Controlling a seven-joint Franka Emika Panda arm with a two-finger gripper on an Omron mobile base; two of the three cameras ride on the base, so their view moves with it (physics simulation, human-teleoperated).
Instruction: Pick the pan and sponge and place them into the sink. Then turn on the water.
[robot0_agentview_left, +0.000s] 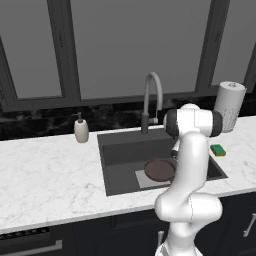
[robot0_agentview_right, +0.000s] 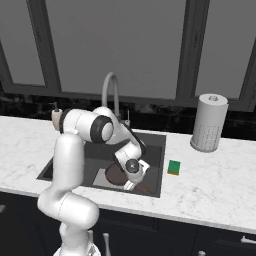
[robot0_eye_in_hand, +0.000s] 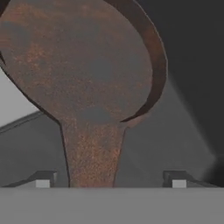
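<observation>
The frying pan (robot0_agentview_left: 159, 170) lies on the floor of the dark grey sink (robot0_agentview_left: 116, 150), partly over the light grey drain plate (robot0_agentview_left: 142, 177), its brown bowl facing up. In the hand view the pan's handle (robot0_eye_in_hand: 92, 153) runs down between the two fingertips (robot0_eye_in_hand: 43, 180) of the gripper (robot0_eye_in_hand: 110, 181), which stand spread well apart on either side of it without touching it, so the gripper is open and grips nothing. In the right base view the arm bends down into the basin, with the gripper low over the pan near the front wall of the sink. The green sponge (robot0_agentview_right: 173, 167) with its yellow layer rests flat on the white marble tabletop (robot0_agentview_left: 50, 175), just beside the sink's right rim and apart from the pan. The tall grey gooseneck faucet (robot0_agentview_left: 151, 100) rises behind the basin, with no stream coming from it. A beige soap dispenser (robot0_agentview_left: 81, 129) stands on the tabletop to the left of the faucet, and a paper towel roll (robot0_agentview_right: 209, 123) stands upright to the right, behind the sponge.
</observation>
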